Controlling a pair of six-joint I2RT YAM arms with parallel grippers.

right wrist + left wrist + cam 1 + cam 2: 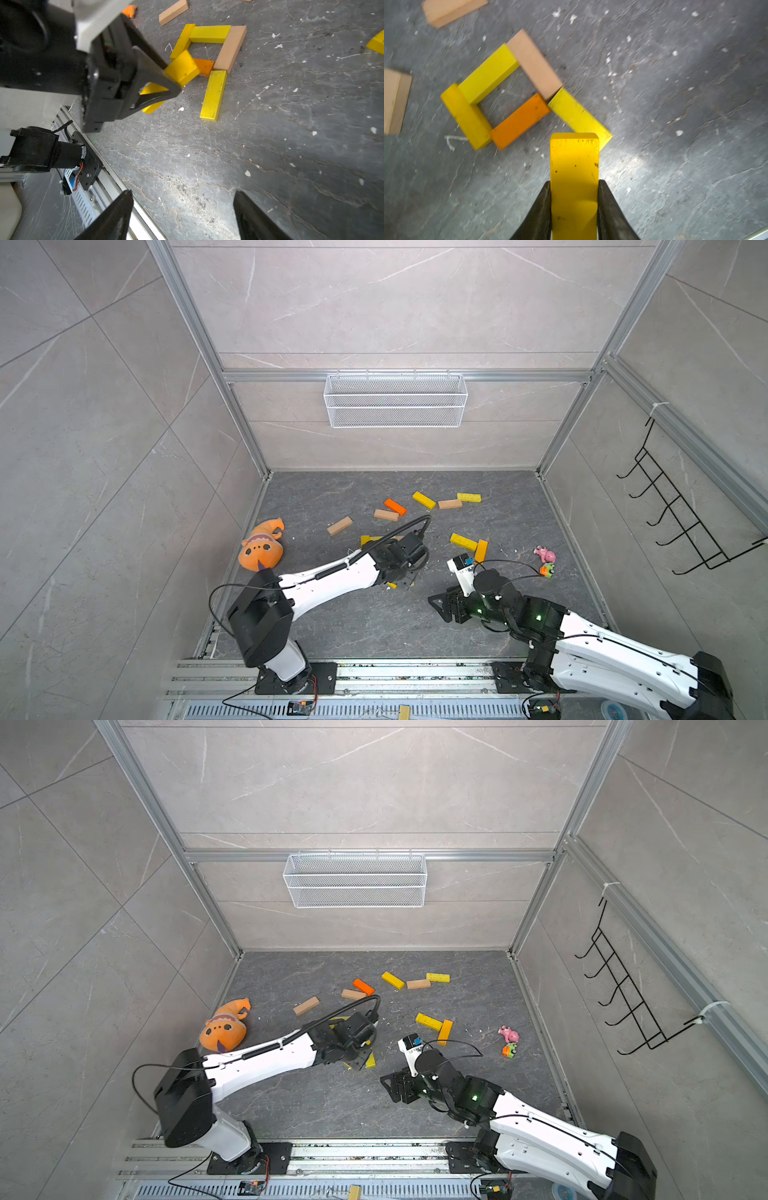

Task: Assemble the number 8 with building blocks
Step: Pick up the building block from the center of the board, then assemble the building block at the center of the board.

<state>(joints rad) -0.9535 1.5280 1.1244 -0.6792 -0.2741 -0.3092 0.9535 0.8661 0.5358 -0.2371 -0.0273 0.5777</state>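
We have the left gripper (574,182) pinching a yellow block (574,158) across its long sides. The block's long axis runs crosswise to the fingers, with its ends sticking out to either side of them. One end sits over the near end of a flat yellow bar (579,117), but we can't tell if they touch. Four bars lie flat on the table (270,145) in a closed square: tan bar (534,64), orange bar (520,121), second yellow bar (489,73), third yellow bar (467,116). The flat yellow bar starts at the tan/orange corner and runs outward, roughly continuing the tan bar's line. The right gripper (182,194) has its fingers spread wide and empty over bare table near the front rail, apart from the square. Spare blocks are scattered farther back at mixed angles, e.g. tan block (339,526) and orange block (395,506).
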